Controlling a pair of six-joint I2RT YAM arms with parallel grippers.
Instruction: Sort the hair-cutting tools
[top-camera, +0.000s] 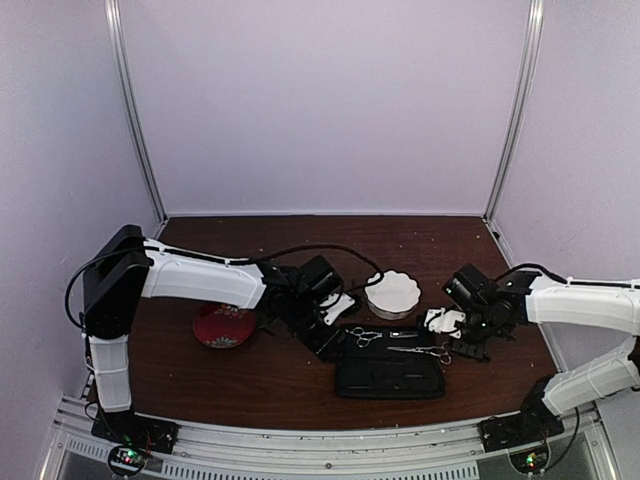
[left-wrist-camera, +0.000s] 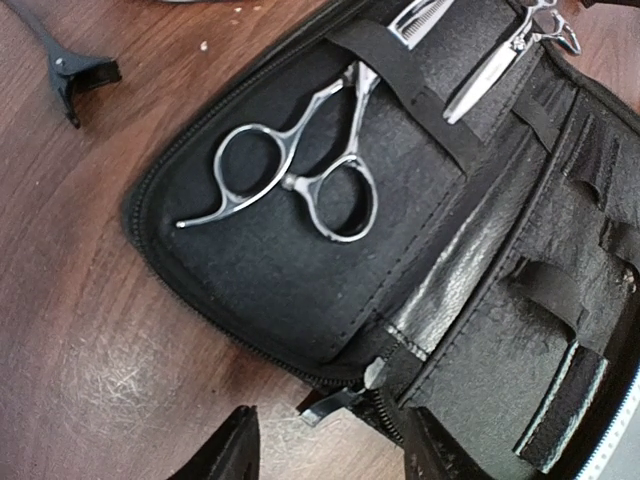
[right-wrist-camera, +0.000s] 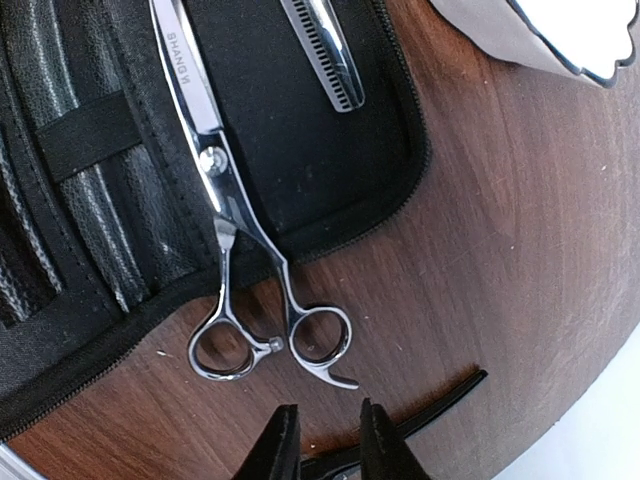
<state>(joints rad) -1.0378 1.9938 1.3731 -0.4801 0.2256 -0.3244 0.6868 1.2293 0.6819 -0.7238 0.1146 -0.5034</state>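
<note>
Silver scissors (left-wrist-camera: 290, 184) lie inside the open black case (left-wrist-camera: 250, 280). Their rings are at centre left of the left wrist view, and their blades are tucked under an elastic strap toward the upper right. The second scissors (right-wrist-camera: 210, 160) lie with their blades across the case at upper left of the right wrist view, rings out on the brown table (right-wrist-camera: 480, 250) at lower centre.

A thin black clip (left-wrist-camera: 72, 75) lies on the table in the upper left corner of the left wrist view, apart from the case. The other clip (right-wrist-camera: 440, 398) lies at lower right of the right wrist view, running in beneath the right gripper (right-wrist-camera: 325, 445). That gripper's fingertips are slightly apart; contact with the clip cannot be told.

The left gripper (left-wrist-camera: 330, 455) hangs spread wide over the case's zip edge. From above, a white scalloped dish (top-camera: 392, 293) sits just above the case and a red plate (top-camera: 224, 326) to its left.
</note>
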